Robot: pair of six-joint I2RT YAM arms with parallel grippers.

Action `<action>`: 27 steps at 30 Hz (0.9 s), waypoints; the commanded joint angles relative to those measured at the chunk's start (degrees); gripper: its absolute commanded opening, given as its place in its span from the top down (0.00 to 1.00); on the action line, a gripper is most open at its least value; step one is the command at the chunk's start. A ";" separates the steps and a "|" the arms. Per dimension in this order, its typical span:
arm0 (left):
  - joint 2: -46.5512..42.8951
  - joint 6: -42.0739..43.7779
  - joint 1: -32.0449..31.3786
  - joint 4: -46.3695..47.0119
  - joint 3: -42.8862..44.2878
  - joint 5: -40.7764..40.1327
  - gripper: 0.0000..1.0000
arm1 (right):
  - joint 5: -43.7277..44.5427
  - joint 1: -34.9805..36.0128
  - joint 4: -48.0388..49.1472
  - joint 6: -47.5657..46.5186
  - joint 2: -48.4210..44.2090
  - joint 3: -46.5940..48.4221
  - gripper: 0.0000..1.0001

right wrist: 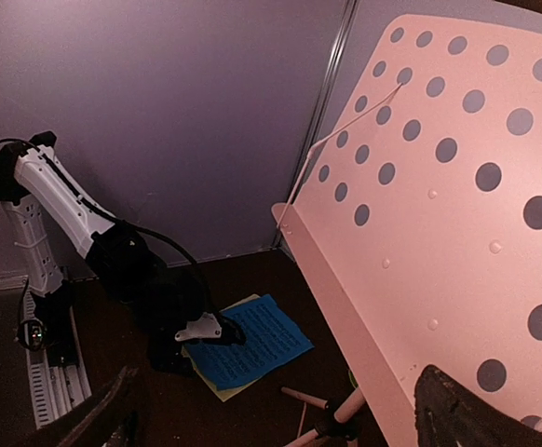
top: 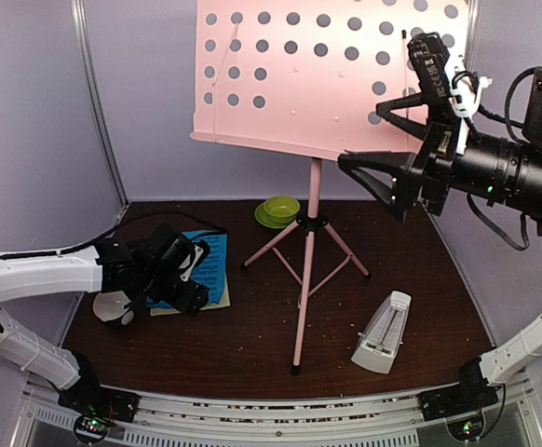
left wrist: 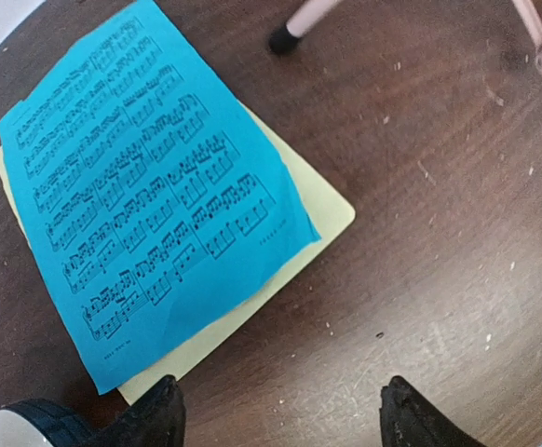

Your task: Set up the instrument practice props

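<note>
The pink tripod music stand [top: 301,307] splays three thin legs across the middle of the dark wooden table [top: 206,345], and its wide perforated desk [top: 280,102] overhangs them high up. Bare tabletop lies open along the near edge and between the front leg and the white pyramid metronome [top: 383,333]; a green cup and saucer [top: 280,207] crowds the back.

The worktop [top: 252,326] carries one pink music stand [top: 299,93], two printed sheets of music, namely one blue sheet [left wrist: 150,186] and one pale-yellow sheet [left wrist: 318,209], one white metronome [top: 383,333], one green cup [top: 281,207], one saucer [top: 264,220] and one small white-and-black bowl [top: 113,307].
</note>
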 commanded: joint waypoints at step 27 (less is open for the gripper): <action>24.48 22.74 0.42 10.42 8.49 -3.91 0.64 | 0.99 1.06 0.88 23.93 -8.01 -18.77 0.07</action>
